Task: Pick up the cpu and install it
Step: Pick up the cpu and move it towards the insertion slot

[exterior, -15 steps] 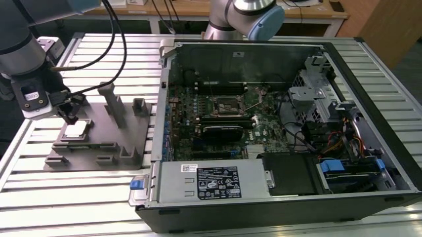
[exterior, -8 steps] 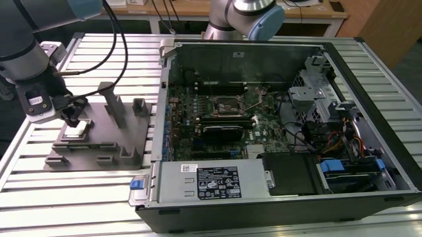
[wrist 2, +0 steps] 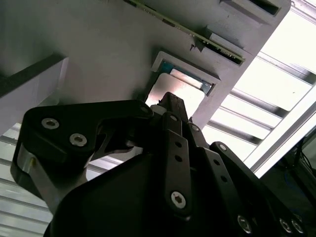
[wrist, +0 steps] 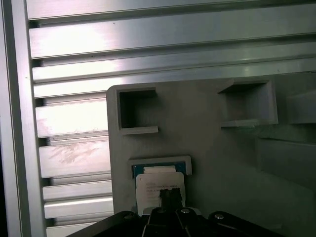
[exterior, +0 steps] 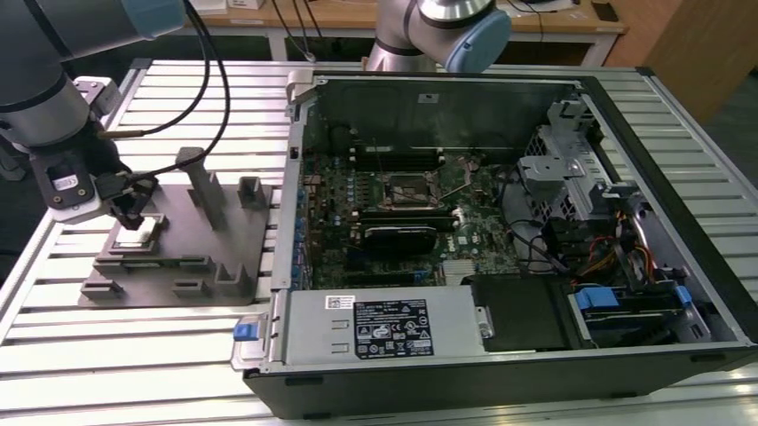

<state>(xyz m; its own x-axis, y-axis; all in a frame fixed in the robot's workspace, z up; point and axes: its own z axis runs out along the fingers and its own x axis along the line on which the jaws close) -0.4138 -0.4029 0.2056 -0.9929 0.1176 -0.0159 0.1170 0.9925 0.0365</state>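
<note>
The cpu [exterior: 142,233], a flat square chip with a silvery top, lies in a shallow holder on the grey fixture plate [exterior: 177,240] at the exterior view's left. My gripper [exterior: 128,216] hangs straight over it, tips very close to its top; whether they touch I cannot tell. In both wrist views the dark fingertips [wrist: 170,194] come together in a narrow point over the middle of the cpu [wrist: 153,183], with nothing between them. The second wrist view has the cpu [wrist 2: 175,90] just past the gripper [wrist 2: 168,100]. The black socket frame [exterior: 409,188] sits on the motherboard inside the open computer case [exterior: 645,160].
Grey blocks and upright posts [exterior: 201,182] stand on the fixture plate around the holder. The slatted aluminium table [exterior: 142,355] carries both the plate and the case. A second robot arm [exterior: 445,27] stands behind the case. Cables and drive cages crowd the case's right side in the exterior view.
</note>
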